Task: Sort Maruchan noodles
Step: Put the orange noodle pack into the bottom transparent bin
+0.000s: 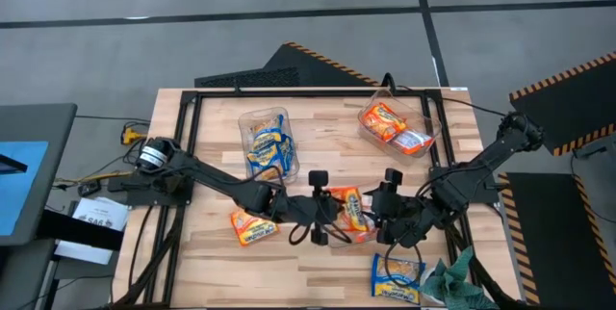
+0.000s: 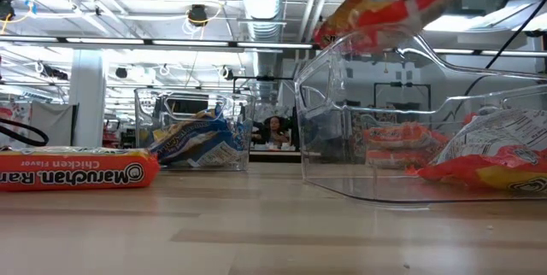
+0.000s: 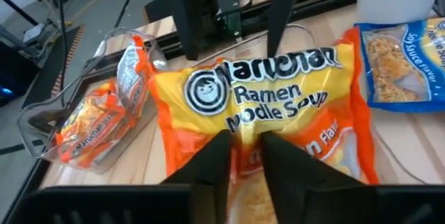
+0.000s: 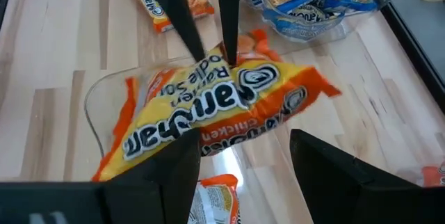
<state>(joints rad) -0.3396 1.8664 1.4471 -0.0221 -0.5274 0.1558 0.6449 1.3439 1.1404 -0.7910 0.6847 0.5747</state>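
High view puts the left end effector clamped on an orange-yellow Maruchan packet, holding it above a clear bin mid-bench, likely to drop it with its matching flavour. Right end effector waits just beside, fingers spread apart.

L gripper is held at table centre, fingers pinched nearly closed. R gripper is held at its 3 o'clock, fingers spread apart.
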